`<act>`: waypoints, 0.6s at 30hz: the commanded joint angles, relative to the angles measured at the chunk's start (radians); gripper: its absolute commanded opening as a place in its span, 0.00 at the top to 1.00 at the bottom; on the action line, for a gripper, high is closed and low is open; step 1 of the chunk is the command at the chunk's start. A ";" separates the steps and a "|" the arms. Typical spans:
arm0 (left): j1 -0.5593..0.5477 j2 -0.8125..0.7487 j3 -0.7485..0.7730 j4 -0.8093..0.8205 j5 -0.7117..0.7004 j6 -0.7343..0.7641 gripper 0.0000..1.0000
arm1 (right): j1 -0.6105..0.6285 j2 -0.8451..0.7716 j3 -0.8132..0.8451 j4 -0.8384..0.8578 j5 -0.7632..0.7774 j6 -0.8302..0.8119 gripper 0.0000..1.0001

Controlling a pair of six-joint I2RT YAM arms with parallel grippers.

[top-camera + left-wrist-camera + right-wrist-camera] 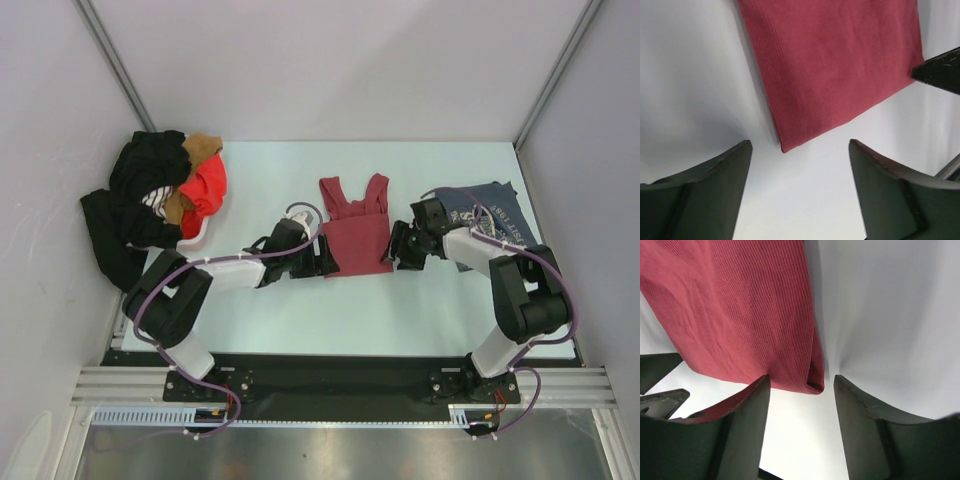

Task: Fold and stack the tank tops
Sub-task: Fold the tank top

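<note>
Black mounting plate (320, 375) at the near edge carries both arm bases. Beyond it lies a pale, mint-white desk (300, 310), bare in front and closed in by plain grey-white walls (330, 60) on the left, right and far sides.

At mid-desk the maroon tank top (357, 232) lies flat, folded, straps toward the far wall. The left claw (325, 255) sits at its near left corner, fingers apart, nothing held. The right claw (397, 245) is at the near right corner, fingers apart on either side of the folded edge, not clamped.

Right of it, near the desk edge, the blue-grey tank top (497, 215) lies partly under the right arm; its pale lettering is too small to read.

At the far left, black clothes (140, 200) are heaped with an orange-red garment (207, 190), spilling over the desk edge. Behind the maroon top the desk is open to the wall.
</note>
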State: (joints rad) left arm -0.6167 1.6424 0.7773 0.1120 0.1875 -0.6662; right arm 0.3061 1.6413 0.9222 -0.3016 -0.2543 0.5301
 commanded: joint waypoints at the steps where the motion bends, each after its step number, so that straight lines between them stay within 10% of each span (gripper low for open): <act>1: 0.000 0.013 -0.016 0.049 -0.008 -0.039 0.19 | 0.010 0.009 -0.013 0.051 -0.022 -0.005 0.42; 9: -0.012 0.053 -0.036 0.087 0.007 -0.062 0.49 | 0.031 0.008 -0.055 0.059 -0.026 -0.001 0.67; 15: -0.020 0.069 -0.067 0.104 0.018 -0.070 1.00 | 0.047 -0.012 -0.079 0.033 -0.034 -0.004 1.00; 18: -0.026 0.040 -0.099 0.094 0.013 -0.069 1.00 | 0.064 -0.041 -0.109 0.000 -0.023 -0.001 1.00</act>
State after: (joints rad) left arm -0.6277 1.7004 0.7177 0.2188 0.1951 -0.7353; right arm 0.3447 1.6466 0.8501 -0.2520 -0.2764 0.5343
